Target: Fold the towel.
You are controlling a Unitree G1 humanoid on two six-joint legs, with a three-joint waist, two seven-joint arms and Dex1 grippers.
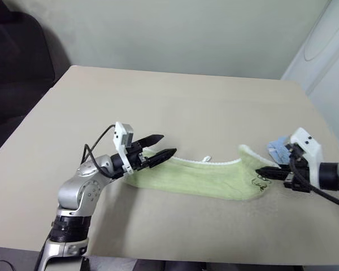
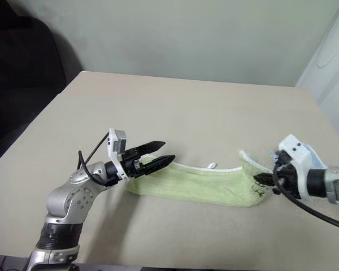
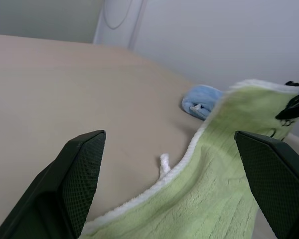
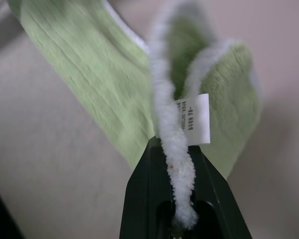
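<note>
The towel (image 1: 206, 176) lay folded in a long strip on the table (image 1: 175, 101), nearer its front edge than its back. The right gripper (image 1: 263, 173) was clamped on the towel's white-edged right end, lifting that corner off the surface. The left gripper (image 1: 164, 145) hovered with its fingers spread wide over the towel's left end. A blue cloth (image 1: 278, 148) sat near the right edge.

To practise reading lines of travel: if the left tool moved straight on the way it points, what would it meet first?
Probably the towel: the open left tool points along it from its left end. The right tool grips the far end. Height above the cloth is unclear.
</note>
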